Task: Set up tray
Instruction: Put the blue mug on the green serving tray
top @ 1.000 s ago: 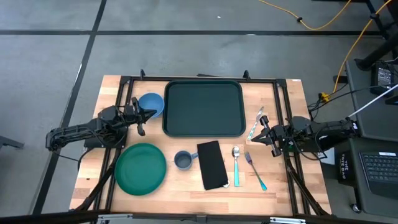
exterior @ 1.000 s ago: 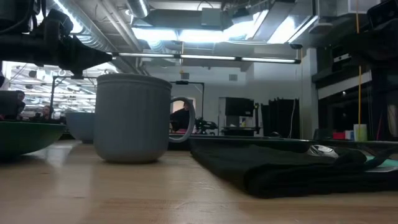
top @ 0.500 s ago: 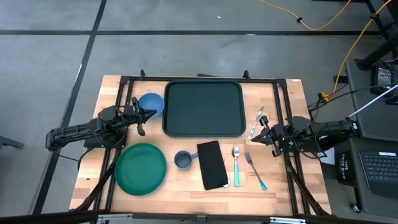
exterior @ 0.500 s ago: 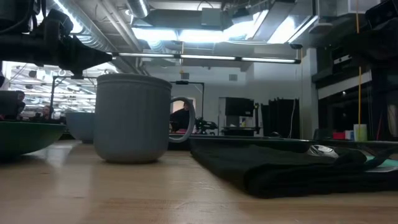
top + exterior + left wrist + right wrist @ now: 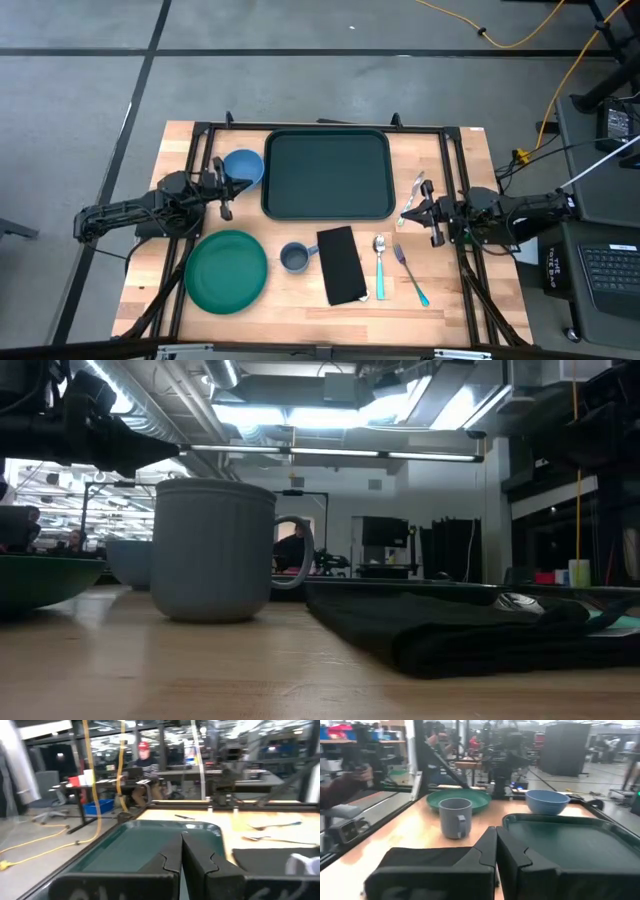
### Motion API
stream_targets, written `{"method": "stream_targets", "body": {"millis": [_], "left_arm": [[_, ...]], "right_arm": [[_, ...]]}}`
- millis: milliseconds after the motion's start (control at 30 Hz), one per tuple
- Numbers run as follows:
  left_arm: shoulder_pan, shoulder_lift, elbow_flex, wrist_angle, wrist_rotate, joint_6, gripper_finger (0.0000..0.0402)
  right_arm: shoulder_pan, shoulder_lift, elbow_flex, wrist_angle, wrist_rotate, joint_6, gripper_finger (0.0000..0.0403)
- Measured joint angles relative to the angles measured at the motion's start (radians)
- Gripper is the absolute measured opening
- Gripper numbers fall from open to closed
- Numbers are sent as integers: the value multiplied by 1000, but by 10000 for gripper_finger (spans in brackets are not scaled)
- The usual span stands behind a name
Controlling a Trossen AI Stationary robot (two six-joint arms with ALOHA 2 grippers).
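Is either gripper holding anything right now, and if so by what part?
Nothing is held. The left gripper and the right gripper are both shut and empty, flanking the tray.

The large dark green rectangular tray (image 5: 326,174) with rounded corners lies flat at the table's far middle.

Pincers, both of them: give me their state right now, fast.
Left pincer: shut, holding nothing, beside the blue bowl.
Right pincer: shut, holding nothing, off the tray's right edge.
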Motion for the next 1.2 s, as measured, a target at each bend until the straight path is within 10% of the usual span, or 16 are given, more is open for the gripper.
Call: {"method": "stream_targets", "body": {"millis": [767, 1200], "left_arm": [[0, 304, 151, 58, 45, -100, 1], [0, 522, 285, 51, 60, -54, 2]], "right_arm": [[-46, 11, 22, 89, 170, 52, 3], [-46, 320, 213, 56, 168, 48, 6]]}}
